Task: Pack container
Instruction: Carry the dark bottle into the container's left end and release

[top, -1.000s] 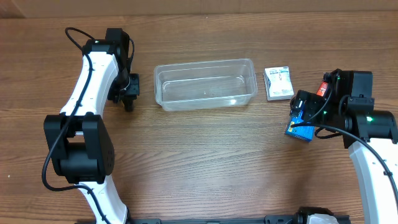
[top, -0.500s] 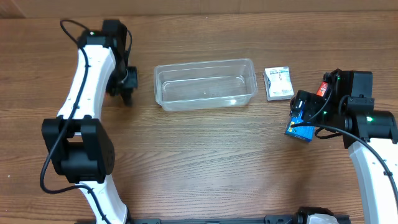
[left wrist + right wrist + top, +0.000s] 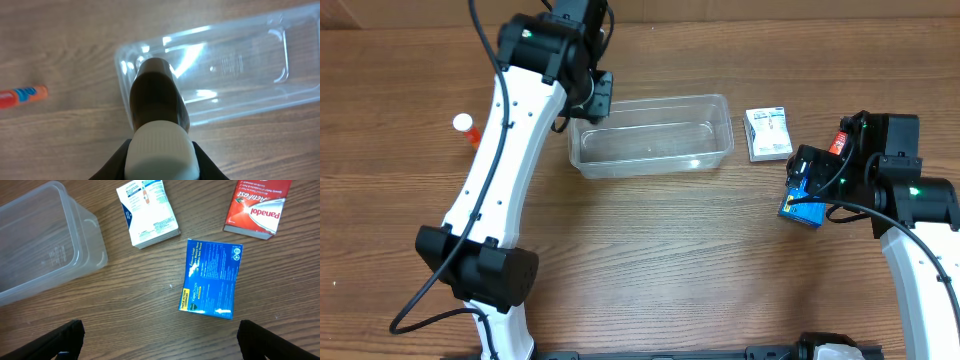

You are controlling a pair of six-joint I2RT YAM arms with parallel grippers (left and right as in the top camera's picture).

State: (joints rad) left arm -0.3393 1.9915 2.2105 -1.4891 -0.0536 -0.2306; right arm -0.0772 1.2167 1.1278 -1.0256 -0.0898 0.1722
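The clear plastic container (image 3: 720, 152) lies empty at the table's far middle; it also shows in the left wrist view (image 3: 240, 65) and the right wrist view (image 3: 40, 240). My left gripper (image 3: 592, 98) is shut on a brown bottle (image 3: 157, 97) with a white cap (image 3: 160, 152) and holds it over the container's left end; its own view shows the gripper (image 3: 160, 162) flanking the cap. My right gripper (image 3: 807, 183) is open and empty above a blue box (image 3: 212, 277), its fingertips (image 3: 65, 340) wide apart.
A white box (image 3: 768, 133) lies right of the container, also in the right wrist view (image 3: 147, 212). A red Panadol box (image 3: 257, 207) lies beyond the blue box (image 3: 798, 210). An orange tube (image 3: 466, 127) lies left of the container, also in the left wrist view (image 3: 22, 95).
My left arm has swung right and back from beside the container to over its left end, carrying the bottle. The orange tube now shows on the table. The right arm has not moved.
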